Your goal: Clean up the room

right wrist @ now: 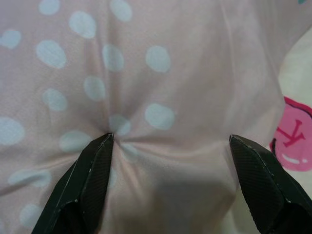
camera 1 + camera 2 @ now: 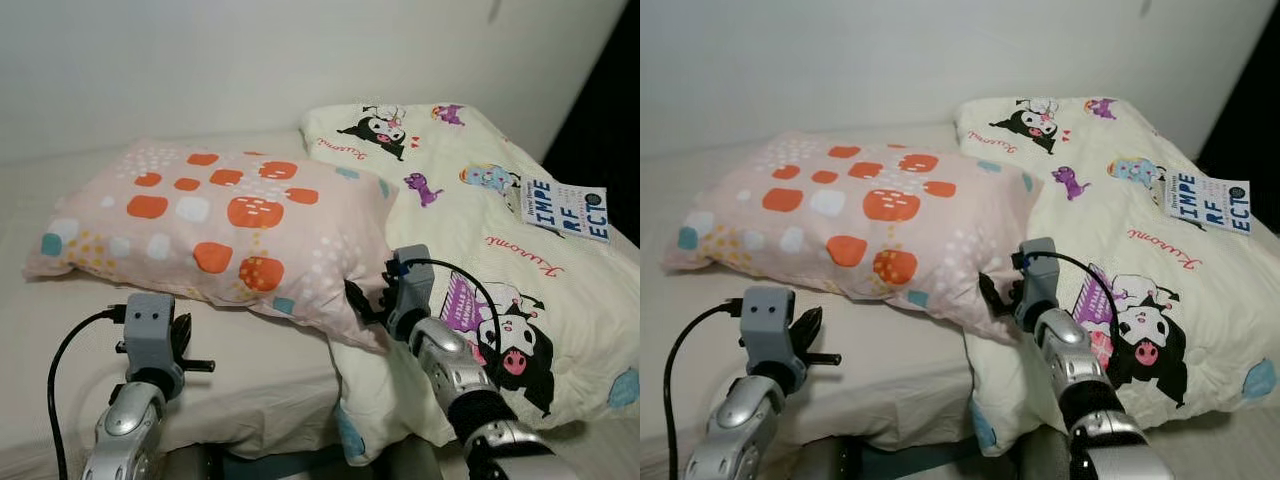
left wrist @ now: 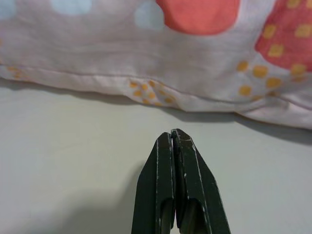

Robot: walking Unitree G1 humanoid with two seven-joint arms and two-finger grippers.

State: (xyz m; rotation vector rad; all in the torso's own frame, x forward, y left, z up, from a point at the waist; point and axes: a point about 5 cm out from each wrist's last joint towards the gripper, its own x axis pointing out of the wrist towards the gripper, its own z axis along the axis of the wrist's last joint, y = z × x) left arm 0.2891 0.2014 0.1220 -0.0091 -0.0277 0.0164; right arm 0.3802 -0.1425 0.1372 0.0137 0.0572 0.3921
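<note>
A pink pillow (image 2: 215,225) with orange and white patches lies on the bed, its right end resting on a cream cartoon-print quilt (image 2: 480,230). My right gripper (image 1: 170,141) is open, fingers spread and pressed against the pink pillow's right corner (image 2: 350,305); one fingertip (image 1: 105,141) dents the cloth. My left gripper (image 3: 171,134) is shut with nothing in it, hovering over the sheet just short of the pink pillow's near edge (image 3: 156,92), at the front left (image 2: 185,345).
A book (image 2: 565,208) with large blue letters lies on the cartoon quilt at the right. The beige bedsheet (image 2: 270,385) runs to the front edge of the mattress. A white wall stands behind; a dark gap opens at the far right.
</note>
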